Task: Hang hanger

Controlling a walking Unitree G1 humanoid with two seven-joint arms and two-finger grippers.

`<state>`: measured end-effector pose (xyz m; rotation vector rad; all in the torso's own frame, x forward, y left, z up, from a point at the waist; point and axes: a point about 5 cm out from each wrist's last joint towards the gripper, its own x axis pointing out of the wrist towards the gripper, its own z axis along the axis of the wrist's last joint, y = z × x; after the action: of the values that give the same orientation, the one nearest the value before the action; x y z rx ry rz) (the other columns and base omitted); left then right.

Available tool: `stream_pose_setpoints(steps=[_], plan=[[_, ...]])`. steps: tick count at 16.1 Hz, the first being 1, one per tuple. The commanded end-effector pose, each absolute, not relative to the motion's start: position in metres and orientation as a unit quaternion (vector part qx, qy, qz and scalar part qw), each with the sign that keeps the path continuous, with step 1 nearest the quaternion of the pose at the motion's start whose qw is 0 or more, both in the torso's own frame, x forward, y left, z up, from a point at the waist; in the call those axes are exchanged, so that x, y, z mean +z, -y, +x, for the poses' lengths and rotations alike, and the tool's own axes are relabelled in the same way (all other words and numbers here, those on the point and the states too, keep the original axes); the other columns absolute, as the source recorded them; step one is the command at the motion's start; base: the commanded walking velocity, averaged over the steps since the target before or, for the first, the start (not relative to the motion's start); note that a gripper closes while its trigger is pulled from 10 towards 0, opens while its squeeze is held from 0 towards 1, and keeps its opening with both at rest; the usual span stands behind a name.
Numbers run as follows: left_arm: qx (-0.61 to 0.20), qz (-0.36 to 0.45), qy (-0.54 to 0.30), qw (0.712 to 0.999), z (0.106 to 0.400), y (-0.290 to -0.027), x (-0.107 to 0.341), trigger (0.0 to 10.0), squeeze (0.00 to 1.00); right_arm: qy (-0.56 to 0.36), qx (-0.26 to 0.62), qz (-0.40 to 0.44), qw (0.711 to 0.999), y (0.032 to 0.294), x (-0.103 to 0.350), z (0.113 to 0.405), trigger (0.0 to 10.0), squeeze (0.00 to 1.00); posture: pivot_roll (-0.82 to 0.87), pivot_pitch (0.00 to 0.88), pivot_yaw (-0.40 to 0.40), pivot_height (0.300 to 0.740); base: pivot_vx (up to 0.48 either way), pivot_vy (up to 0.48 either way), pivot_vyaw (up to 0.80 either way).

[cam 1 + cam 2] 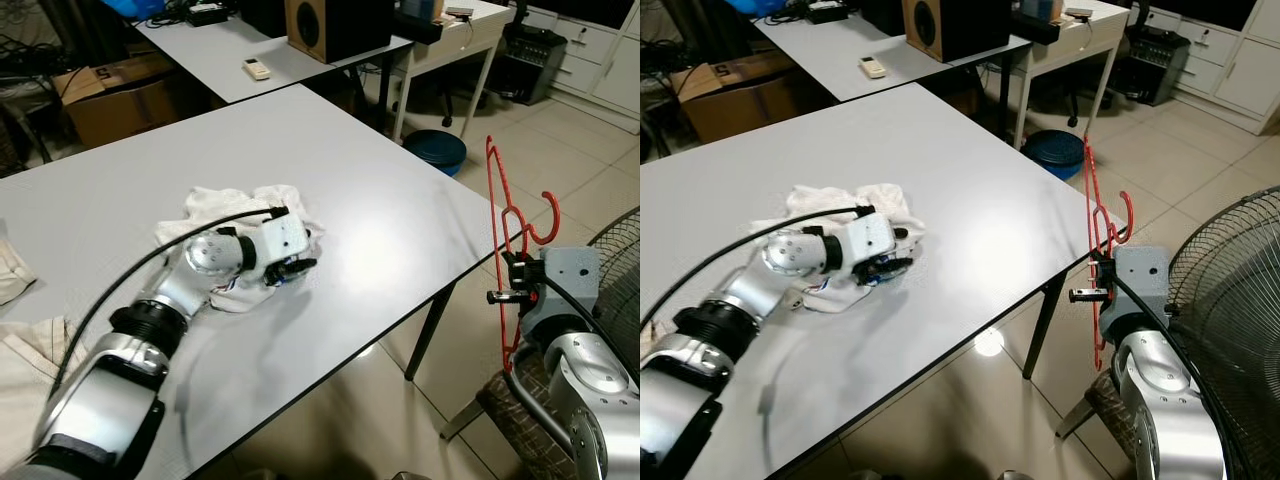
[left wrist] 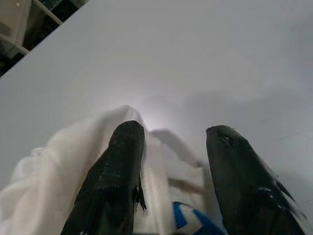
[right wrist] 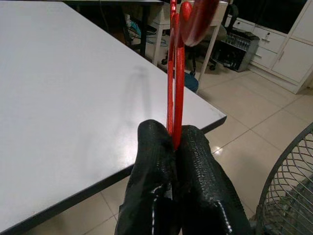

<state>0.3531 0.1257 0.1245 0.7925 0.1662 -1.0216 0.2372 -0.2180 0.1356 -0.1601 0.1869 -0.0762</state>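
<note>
right tool is clamped on the red wire hanger, fingers pinched tight on the wire. hanger stands upright off the near-right edge of the white worktop, hook end curling toward the fan grille, not touching the worktop. below it, a woven chair seat beside the right arm.

left tool sits on the worktop at the white cloth, roughly mid-worktop. its fingers are spread apart, one resting over the bunched cloth, the other over bare worktop just beside it; nothing gripped between them. a bit of blue print shows on the cloth between the fingers.

more pale fabric lies at the near-left edge of the worktop, well apart from the white cloth.

beyond the far edge of the worktop: a second grey table with a speaker and a white remote, a cardboard box to its left, a blue basin on the tiled floor.
</note>
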Motion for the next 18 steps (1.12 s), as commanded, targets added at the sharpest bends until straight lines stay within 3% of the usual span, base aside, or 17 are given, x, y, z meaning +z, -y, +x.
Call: stream_pose_setpoints(steps=[1,4,7,10,11,14,18], plan=[[-0.468,0.388,-0.069,0.791,0.358,-0.124,0.131,5.4,0.00,-0.079,-0.033,-0.087,0.993,0.216,0.143,0.238,10.0,0.00,-0.20,0.004,0.051,0.740,0.000,0.000,0.00],[-0.450,0.387,-0.079,0.801,0.361,-0.128,0.129,3.6,0.00,-0.080,-0.031,-0.087,0.992,0.215,0.142,0.236,10.0,0.00,-0.20,0.009,0.053,0.740,0.000,0.000,0.00],[-0.448,0.384,-0.081,0.803,0.362,-0.130,0.129,2.9,0.00,-0.082,-0.030,-0.088,0.992,0.215,0.142,0.235,10.0,0.00,-0.20,0.013,0.054,0.740,0.000,0.000,0.00],[-0.444,0.385,-0.086,0.805,0.364,-0.131,0.127,1.0,0.00,-0.083,-0.029,-0.088,0.992,0.214,0.142,0.235,10.0,0.00,-0.20,0.012,0.053,0.740,0.000,0.000,0.00],[-0.445,0.385,-0.087,0.804,0.363,-0.130,0.127,1.1,0.00,-0.083,-0.028,-0.088,0.992,0.214,0.142,0.235,10.0,0.00,-0.20,0.012,0.054,0.740,0.000,0.000,0.00],[-0.438,0.390,-0.093,0.805,0.364,-0.131,0.124,0.0,0.00,-0.083,-0.026,-0.088,0.992,0.212,0.142,0.235,10.0,0.00,-0.20,0.011,0.053,0.740,0.000,0.000,0.00],[-0.423,0.413,-0.094,0.801,0.366,-0.134,0.123,0.0,0.00,-0.083,-0.026,-0.089,0.992,0.213,0.142,0.235,10.0,0.00,-0.20,0.008,0.052,0.740,0.000,0.000,0.00]])
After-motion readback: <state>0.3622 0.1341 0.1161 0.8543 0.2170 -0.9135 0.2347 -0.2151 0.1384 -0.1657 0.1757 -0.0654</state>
